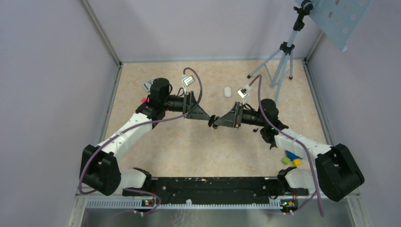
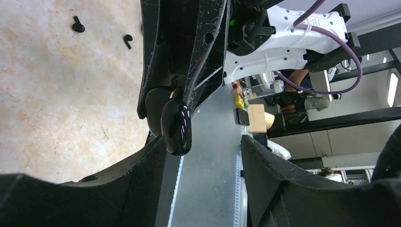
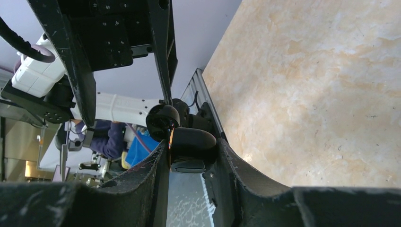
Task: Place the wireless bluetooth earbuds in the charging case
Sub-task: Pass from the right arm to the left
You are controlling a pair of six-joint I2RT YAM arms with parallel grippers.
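Black rail [image 1: 203, 185] runs along the near table edge, w/ both arm bases bolted to it. Just past it on the R side sit coloured blocks [image 1: 292, 159] (blue, green, yellow), close by the white link of the R arm [image 1: 302, 144]. The tan marbled table [image 1: 189, 151] spreads out from there.

L arm [image 1: 137, 124] & R arm angle in toward mid-table, tips nearly meeting. R gripper [image 3: 191, 144] is clamped on the charging case [image 3: 189, 149]. The case is glossy black, rounded & held up off the table btwn the fingers. The R wrist view shows a second round black part & a small orange glint at its upper left; can't tell if that's a lid swung open. L gripper [image 2: 203, 142] has its jaws spread wide & grips nothing. In the L wrist view the case hangs from the R fingers, its lower end just beside one L finger [image 2: 142, 184]; touching or not, can't tell.

A black earbud [image 2: 78, 24] & a second black earbud [image 2: 127, 40] lie loose on the table, near each other, apart from the case.

Writing: grey lettering [image 2: 326, 20] on the R arm's white link, cut off, approx "RT" at the end; rest unreadable.

Farther back are a white oval item [image 1: 227, 91] and, by the L arm, a small black-&-white card [image 1: 149, 85] & a pink bit [image 1: 143, 100]. A tripod [image 1: 283, 61] stands at the far R corner, w/ a pale perforated panel [image 1: 338, 19] above it.
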